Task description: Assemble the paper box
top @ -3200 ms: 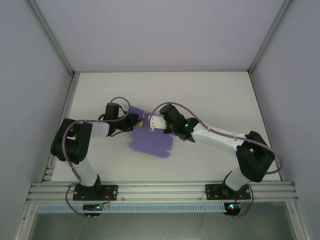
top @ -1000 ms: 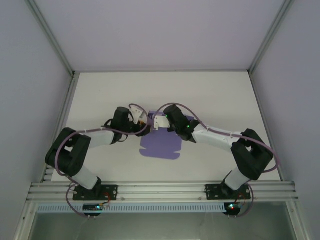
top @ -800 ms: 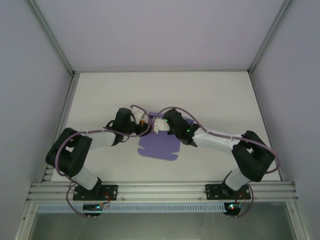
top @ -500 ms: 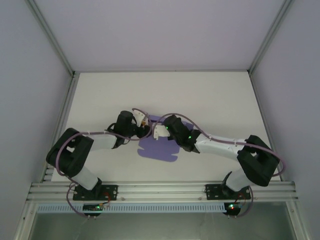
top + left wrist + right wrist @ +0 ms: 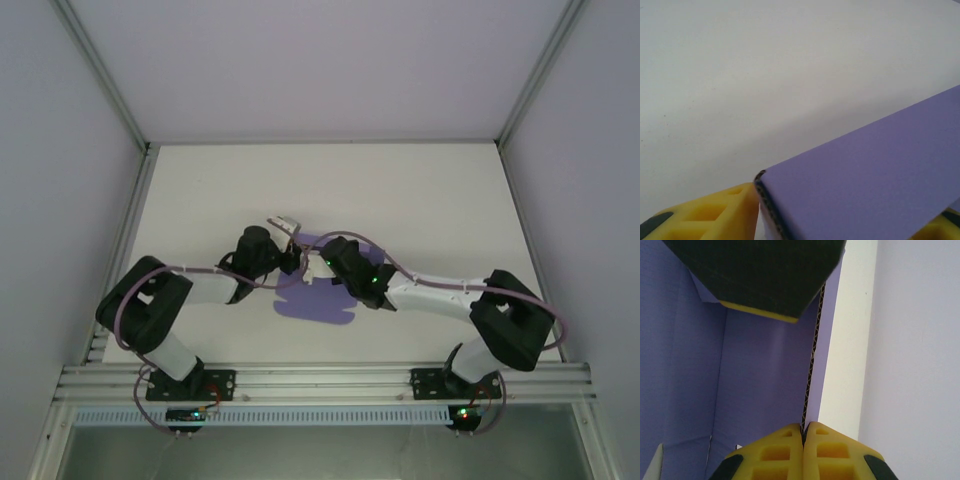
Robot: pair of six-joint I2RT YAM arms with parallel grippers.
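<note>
Paper box [image 5: 316, 300] at centre of table [image 5: 430, 200], part folded, flat panel lying toward arm bases. Right gripper [image 5: 320, 266] clamped on thin edge of raised wall, yellow pads [image 5: 785, 452] pressed together on it. Wall edge runs straight ahead from pads toward left gripper [image 5: 291, 254]. Left jaws straddle purple panel; whether gripping, cannot tell. Both arms at box; right has surer hold.
</note>
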